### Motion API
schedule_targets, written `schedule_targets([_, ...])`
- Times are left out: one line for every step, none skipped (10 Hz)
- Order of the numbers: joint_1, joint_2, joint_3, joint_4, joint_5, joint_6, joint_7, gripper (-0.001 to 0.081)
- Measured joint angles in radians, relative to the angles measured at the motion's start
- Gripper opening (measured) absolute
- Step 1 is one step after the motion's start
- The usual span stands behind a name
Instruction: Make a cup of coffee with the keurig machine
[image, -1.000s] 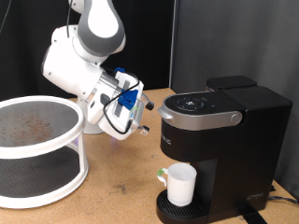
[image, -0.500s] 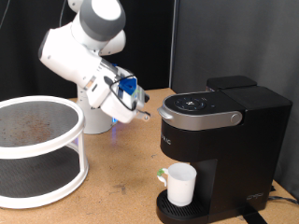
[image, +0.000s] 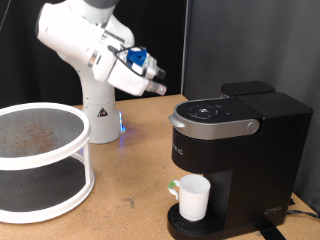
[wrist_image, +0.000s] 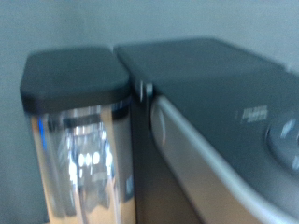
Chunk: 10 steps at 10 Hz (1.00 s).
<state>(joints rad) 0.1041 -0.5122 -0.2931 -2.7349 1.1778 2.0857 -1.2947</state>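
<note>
Wooden tabletop (image: 130, 185), cup (image: 193, 197) under keurig machine (image: 235, 150); pincer (image: 160, 88) aloft, empty-looking, opening unclear.

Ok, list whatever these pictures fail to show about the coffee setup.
- Gripper, exterior view: too small to tell whether the fingers are open or shut; the wrist view shows no fingers.
- Cup, exterior view: its inside bottom is out of sight from this angle.
- Keurig machine, exterior view: button labels too small; base cut by the frame edge.
- Wrist view: blurred, so the lid lettering is unreadable.

Little legible text on keurig machine (image: 235, 150).
</note>
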Motion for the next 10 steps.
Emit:
schedule_targets([0.000,-0.028,0.001,0.011,-0.002,-0.002,0.032,0.0807])
schedule_targets([0.000,-0.055,0.004,0.022,-0.006,-0.002,0.062,0.0807])
schedule_targets([0.000,-0.079,0.006,0.036,-0.009,-0.008,0.096,0.0807])
schedule_targets([0.000,-0.100,0.005,0.052,-0.009,-0.031,0.141,0.0807])
schedule_targets([0.000,-0.116,-0.008,0.072,-0.005,-0.104,0.224,0.0807])
schedule_targets([0.000,-0.123,-0.040,0.084,-0.005,-0.174,0.289,0.0807])
schedule_targets([0.000,-0.121,-0.033,0.080,-0.006,-0.151,0.263,0.0807])
schedule_targets([0.002,-0.122,-0.030,0.082,0.004,-0.145,0.253,0.0807])
schedule_targets([0.007,-0.120,-0.022,0.098,0.017,-0.136,0.254,0.0807])
schedule_targets([0.010,-0.118,0.005,0.122,0.018,-0.092,0.257,0.0807])
